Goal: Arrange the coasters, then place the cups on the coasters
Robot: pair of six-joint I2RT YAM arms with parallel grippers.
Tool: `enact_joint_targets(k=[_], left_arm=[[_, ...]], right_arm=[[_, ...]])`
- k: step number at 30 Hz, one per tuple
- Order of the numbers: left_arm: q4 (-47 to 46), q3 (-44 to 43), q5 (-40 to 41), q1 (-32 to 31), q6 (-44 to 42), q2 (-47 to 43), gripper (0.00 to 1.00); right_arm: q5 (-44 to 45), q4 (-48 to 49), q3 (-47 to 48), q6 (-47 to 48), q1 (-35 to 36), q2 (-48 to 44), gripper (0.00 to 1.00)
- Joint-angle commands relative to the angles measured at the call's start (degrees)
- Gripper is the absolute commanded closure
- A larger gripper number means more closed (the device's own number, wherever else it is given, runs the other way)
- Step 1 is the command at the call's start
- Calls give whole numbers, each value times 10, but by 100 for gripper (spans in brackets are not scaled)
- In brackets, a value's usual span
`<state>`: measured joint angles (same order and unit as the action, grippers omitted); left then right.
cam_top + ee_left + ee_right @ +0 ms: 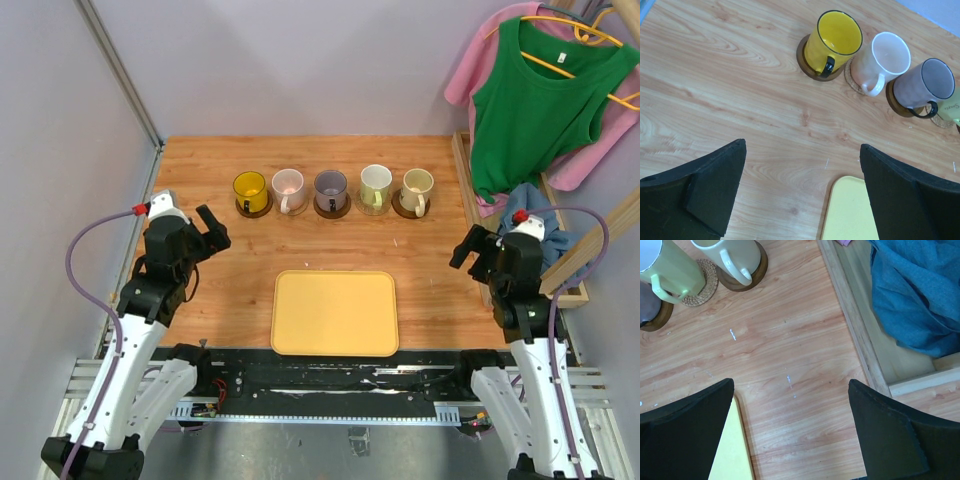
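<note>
Several cups stand in a row at the back of the table, each on its own coaster: yellow cup (249,187), pink cup (287,185), purple-grey cup (330,186), green cup (376,184), cream cup (417,186). The left wrist view shows the yellow cup (835,42) on a dark coaster (802,57) and the pink cup (882,60) on a tan coaster (852,82). My left gripper (212,228) (802,147) hangs open over bare wood, nearer than the yellow cup. My right gripper (470,245) (790,385) is open too, nearer than the cream cup (735,255).
A rectangular yellow tray (335,312) lies at the front centre between the arms. A wooden crate (855,320) with blue cloth (915,300) borders the table's right side. Green and pink garments (540,100) hang at the back right. Walls close off the left and rear.
</note>
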<state>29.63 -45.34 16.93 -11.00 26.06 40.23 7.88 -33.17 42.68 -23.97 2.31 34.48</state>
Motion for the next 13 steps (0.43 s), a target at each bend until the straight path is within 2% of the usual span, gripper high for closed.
enact_joint_targets(k=[1, 13], left_arm=[[8, 3, 3, 4, 10, -6, 0], [16, 10, -5, 4, 20, -25, 0]], right_arm=[[12, -22, 18, 6, -7, -22, 2], [10, -14, 3, 10, -7, -31, 1]])
